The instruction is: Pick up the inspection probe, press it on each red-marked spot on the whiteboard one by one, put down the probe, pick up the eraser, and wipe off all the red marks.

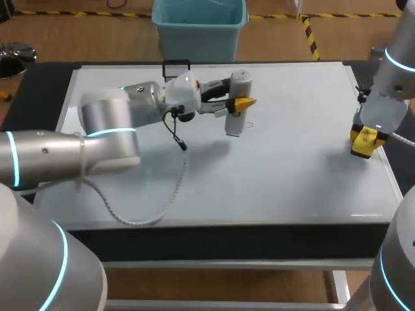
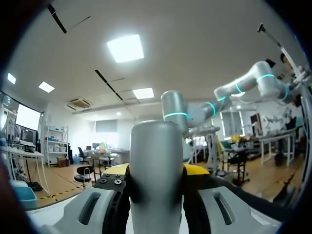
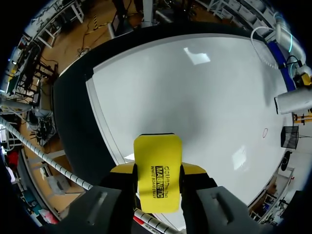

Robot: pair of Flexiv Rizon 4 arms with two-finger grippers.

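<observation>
The inspection probe (image 1: 234, 124), a pale grey cylinder, stands upright over the whiteboard (image 1: 285, 168) at its far middle, its lower end well above the surface. My left gripper (image 1: 237, 103) is shut on its middle. In the left wrist view the probe (image 2: 156, 161) fills the gap between the fingers of the left gripper (image 2: 157, 176). A faint small oval mark (image 1: 248, 124) lies just right of the probe's foot; it shows too as the mark (image 3: 265, 132). My right gripper (image 1: 366, 137) hangs by the board's right edge, shut on the yellow eraser (image 3: 158, 170).
A small black mesh holder (image 1: 176, 67) stands at the board's far edge, behind the left wrist. A black cable (image 1: 176, 133) dangles from the left wrist and a white cord (image 1: 162, 201) loops over the board's left half. A dark border frames the board.
</observation>
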